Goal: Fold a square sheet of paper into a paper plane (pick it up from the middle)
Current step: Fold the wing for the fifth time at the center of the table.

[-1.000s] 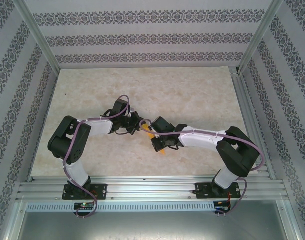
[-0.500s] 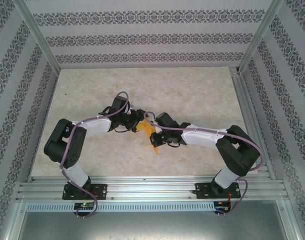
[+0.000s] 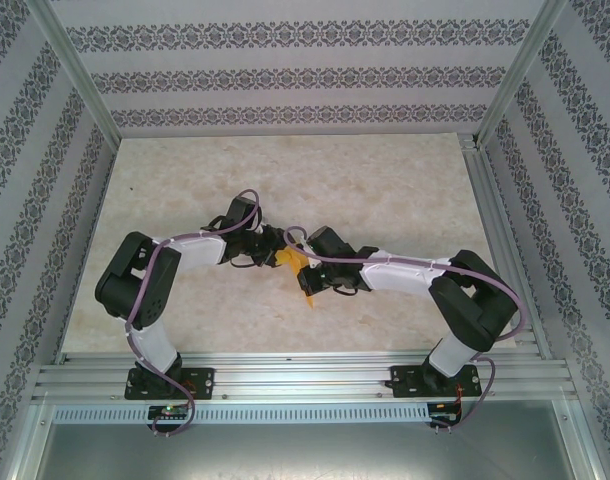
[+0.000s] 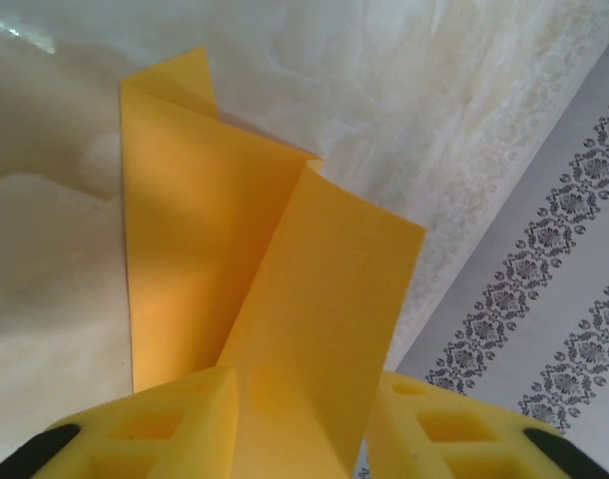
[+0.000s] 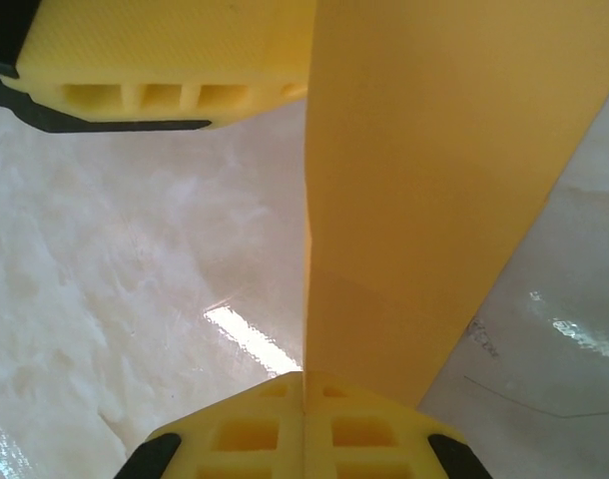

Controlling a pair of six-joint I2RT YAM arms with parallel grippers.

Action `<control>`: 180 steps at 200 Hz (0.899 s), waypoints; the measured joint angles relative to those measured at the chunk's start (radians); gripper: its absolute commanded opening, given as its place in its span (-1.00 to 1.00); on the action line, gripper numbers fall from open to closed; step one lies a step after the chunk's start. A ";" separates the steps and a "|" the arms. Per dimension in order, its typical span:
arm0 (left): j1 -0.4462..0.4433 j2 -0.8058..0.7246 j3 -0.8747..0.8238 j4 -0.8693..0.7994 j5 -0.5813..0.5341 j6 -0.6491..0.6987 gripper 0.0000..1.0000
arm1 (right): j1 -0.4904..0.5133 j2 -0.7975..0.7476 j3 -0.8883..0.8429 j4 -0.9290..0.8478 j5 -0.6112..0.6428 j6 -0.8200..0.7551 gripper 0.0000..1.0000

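Note:
The square sheet of paper (image 3: 294, 259) is orange-yellow, folded into flaps, and held above the middle of the table between both grippers. My right gripper (image 5: 304, 377) is shut on it, and the paper's (image 5: 424, 180) creased edge rises straight out of the seam between the pads. My left gripper (image 4: 303, 431) has its jaws apart, with a long flap of the paper (image 4: 314, 299) standing at an angle in the gap. From above, the left gripper (image 3: 275, 258) and right gripper (image 3: 307, 279) meet nose to nose at the sheet. A left finger (image 5: 165, 60) shows in the right wrist view.
The marble-patterned table (image 3: 385, 190) stretches wide behind and to both sides of the arms. Patterned walls (image 3: 285, 75) and an aluminium frame (image 3: 285, 372) enclose it. A reflection of a light (image 5: 250, 339) glints on the tabletop.
The left gripper's jaws came apart and then narrowed around the paper flap. The right gripper stayed shut and carried the paper slightly left, toward the left gripper.

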 measured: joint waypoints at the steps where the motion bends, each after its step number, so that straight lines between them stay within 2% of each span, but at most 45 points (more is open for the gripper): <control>1: 0.000 0.000 0.000 0.000 0.000 0.000 -0.41 | 0.000 0.000 0.000 0.000 0.000 0.000 -0.89; 24: 0.000 0.004 0.000 0.000 0.001 -0.001 -0.63 | 0.013 0.006 0.000 -0.004 0.018 -0.003 -0.86; 61: 0.000 0.005 0.002 0.000 0.003 -0.003 -0.73 | 0.023 0.006 0.001 -0.021 0.053 -0.008 -0.73; 74: 0.000 0.005 0.005 0.000 0.003 -0.004 -0.83 | 0.034 0.006 0.001 -0.030 0.069 -0.014 -0.71; 126: 0.000 0.006 0.011 -0.001 0.003 -0.003 -0.87 | 0.066 0.006 0.001 -0.069 0.146 -0.019 -0.56; 145: 0.000 0.008 0.013 -0.001 0.003 -0.003 -0.87 | 0.079 0.006 0.011 -0.095 0.178 -0.019 -0.57; 180: 0.000 0.010 0.013 -0.001 0.003 -0.003 -0.88 | 0.087 0.008 0.024 -0.108 0.202 -0.019 -0.76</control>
